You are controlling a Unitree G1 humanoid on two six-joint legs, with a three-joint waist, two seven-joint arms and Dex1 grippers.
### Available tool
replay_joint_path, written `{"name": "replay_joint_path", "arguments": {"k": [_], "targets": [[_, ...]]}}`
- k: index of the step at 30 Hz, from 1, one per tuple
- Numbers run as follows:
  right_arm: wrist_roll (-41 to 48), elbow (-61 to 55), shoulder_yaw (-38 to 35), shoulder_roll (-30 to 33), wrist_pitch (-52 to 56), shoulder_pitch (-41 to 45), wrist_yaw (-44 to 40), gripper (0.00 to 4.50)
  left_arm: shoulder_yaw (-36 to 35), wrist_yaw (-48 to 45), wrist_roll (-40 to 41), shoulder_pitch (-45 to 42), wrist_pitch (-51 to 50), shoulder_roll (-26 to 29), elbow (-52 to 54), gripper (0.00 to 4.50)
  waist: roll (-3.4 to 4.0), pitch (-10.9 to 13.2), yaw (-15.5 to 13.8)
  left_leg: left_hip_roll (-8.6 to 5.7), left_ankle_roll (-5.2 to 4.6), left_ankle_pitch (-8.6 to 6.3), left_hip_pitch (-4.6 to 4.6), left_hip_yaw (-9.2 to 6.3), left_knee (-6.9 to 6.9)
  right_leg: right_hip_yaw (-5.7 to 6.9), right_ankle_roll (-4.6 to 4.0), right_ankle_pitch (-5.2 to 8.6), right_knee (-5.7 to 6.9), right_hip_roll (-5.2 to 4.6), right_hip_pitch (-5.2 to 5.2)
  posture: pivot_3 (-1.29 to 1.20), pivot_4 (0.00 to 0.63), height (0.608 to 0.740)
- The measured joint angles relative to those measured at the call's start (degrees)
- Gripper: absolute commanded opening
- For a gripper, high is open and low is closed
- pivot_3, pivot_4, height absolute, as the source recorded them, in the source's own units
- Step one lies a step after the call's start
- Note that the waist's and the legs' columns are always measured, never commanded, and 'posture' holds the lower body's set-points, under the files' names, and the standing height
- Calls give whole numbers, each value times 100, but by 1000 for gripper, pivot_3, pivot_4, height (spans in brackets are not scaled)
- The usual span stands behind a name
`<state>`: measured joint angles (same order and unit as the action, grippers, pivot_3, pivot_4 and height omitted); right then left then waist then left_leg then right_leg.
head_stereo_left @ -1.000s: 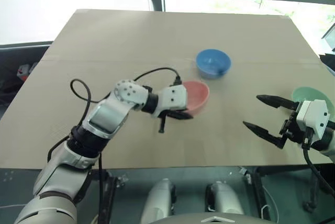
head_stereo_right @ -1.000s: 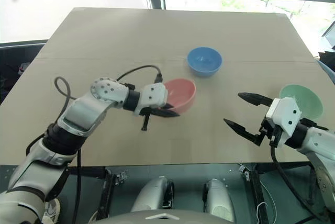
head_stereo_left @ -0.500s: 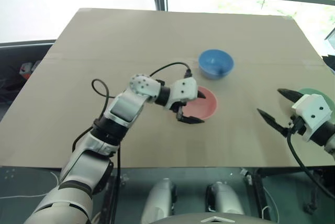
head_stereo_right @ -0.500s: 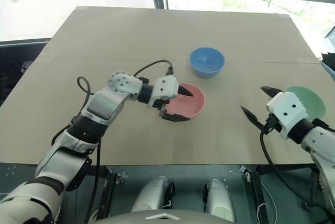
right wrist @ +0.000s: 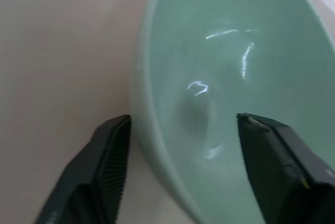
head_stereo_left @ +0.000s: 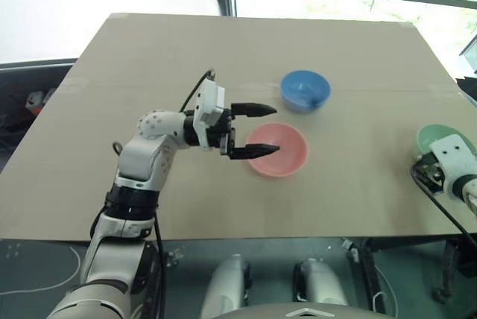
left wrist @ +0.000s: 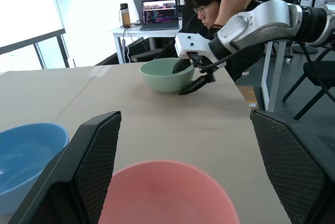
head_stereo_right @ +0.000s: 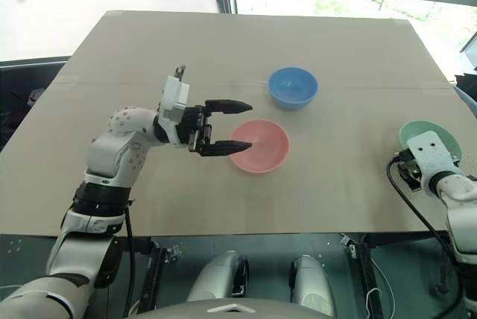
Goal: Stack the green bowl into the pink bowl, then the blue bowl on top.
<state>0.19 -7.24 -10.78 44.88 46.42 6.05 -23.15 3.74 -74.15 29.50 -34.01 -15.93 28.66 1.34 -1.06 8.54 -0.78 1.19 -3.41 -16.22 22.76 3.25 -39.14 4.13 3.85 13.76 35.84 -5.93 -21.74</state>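
Two pincers show. The right pincer straddles the green bowl's near rim at the frame's right edge, one finger inside, one outside, not visibly closed on it. The left pincer gapes wide, hovering over the pink bowl mid-tabletop; the blue bowl sits just above.

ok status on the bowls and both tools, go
Left tool open, hovering at pink bowl. Right tool straddling green bowl rim, one finger inside, not yet clamped. Blue bowl untouched behind pink. Nothing in the way.
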Motion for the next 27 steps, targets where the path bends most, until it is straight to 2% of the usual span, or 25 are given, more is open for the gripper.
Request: {"name": "replay_joint_path", "arguments": {"k": [4,5,9,10,14,17,20,23,26,27], "targets": [[-69,314,144,23,-164,301,-41,218,-83,192,-1,36,0,-5,52,4200,0,0,-10,1,0,0,1,-2,6,5,0,0,-2,0,-1,0,150,740],[-95,353,158,31,-206,325,-48,77,-103,230,-4,41,4,-7,52,4200,0,0,-11,0,0,0,3,-2,7,5,0,0,-3,0,-1,0,150,740],[-111,389,187,37,-618,332,-154,77,-122,454,-22,46,64,-83,43,4200,0,0,-2,-1,0,0,2,0,6,3,2,-1,-4,-2,0,0,150,740],[14,294,179,33,-1006,328,-362,77,-153,594,-99,42,180,-123,-44,4200,0,0,1,-1,0,0,1,1,5,2,2,-1,-4,-1,0,0,150,740],[856,-893,168,-340,-1480,369,-1056,77,-294,955,-411,-26,541,-130,-716,4200,5,0,43,7,7,3,-6,-1,6,1,2,-2,0,20,-1,0,150,740],[1487,-2181,775,-613,-1497,794,-1512,77,-452,1231,-601,-146,807,-116,-1275,4200,6,1,49,11,8,4,-3,-9,7,8,1,-2,-1,22,-2,0,150,740],[1812,-2750,1392,-962,-1198,1260,-1624,77,-571,1468,-813,-309,1079,-100,-1739,4200,0,-2,-6,5,7,3,5,-20,4,23,1,-2,-3,6,1,0,150,740],[1656,-2673,2459,-1118,-912,1844,-1748,77,-723,1924,-1031,-529,1400,-204,-2343,4200,-3,0,-49,-17,3,1,21,-38,-9,42,1,-2,-2,-8,2,0,150,740],[1528,-2353,2921,-1077,-904,2032,-1952,77,-769,2027,-1030,-593,1532,-267,-2433,4200,-4,0,-58,-33,-1,0,33,-46,-10,52,1,-2,-1,-11,2,0,150,740],[1454,-2198,3035,-882,-919,2116,-2143,823,-771,2008,-1014,-590,1535,-274,-2432,4200,-3,1,-55,-45,-1,-1,36,-47,-9,54,1,-3,-1,-13,1,0,150,740]]}}
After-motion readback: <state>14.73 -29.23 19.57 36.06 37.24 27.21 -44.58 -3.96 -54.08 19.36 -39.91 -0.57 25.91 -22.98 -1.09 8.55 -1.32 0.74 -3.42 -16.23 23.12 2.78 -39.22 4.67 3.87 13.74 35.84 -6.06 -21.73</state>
